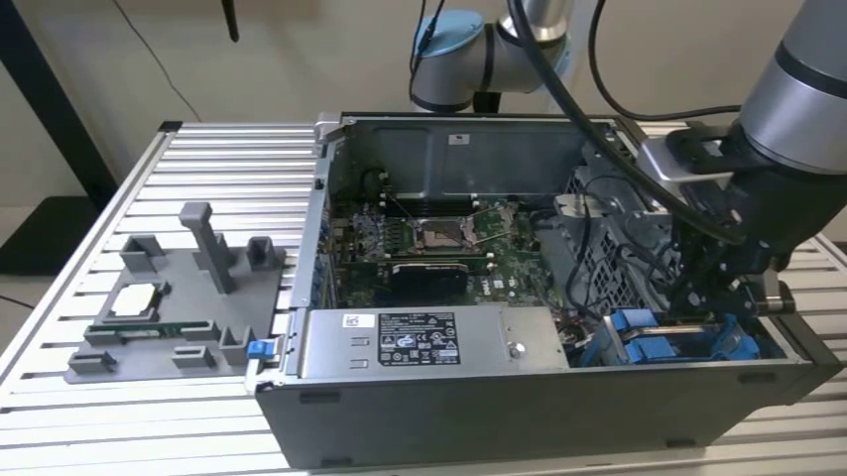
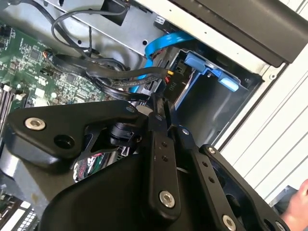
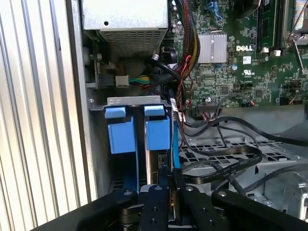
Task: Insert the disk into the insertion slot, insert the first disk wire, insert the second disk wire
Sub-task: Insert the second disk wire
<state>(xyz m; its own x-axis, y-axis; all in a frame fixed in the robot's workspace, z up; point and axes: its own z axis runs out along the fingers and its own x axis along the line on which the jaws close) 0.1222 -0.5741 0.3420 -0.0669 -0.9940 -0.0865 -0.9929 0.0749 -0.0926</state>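
The disk, in its blue carrier frame, sits inside the insertion slot at the case's front corner on the exterior view's right. My gripper reaches down into that corner, right at the disk's rear edge. Its fingers are pressed together on the end of a black flat disk wire, close to the disk's connector side. A blue wire loops just beyond the fingertips. The disk's label is hidden.
A second blue carrier sits beside the disk in the same bay. The silver power supply box and motherboard lie toward the exterior view's left. Cable bundles crowd the bay. A person's hand is near the case's outside.
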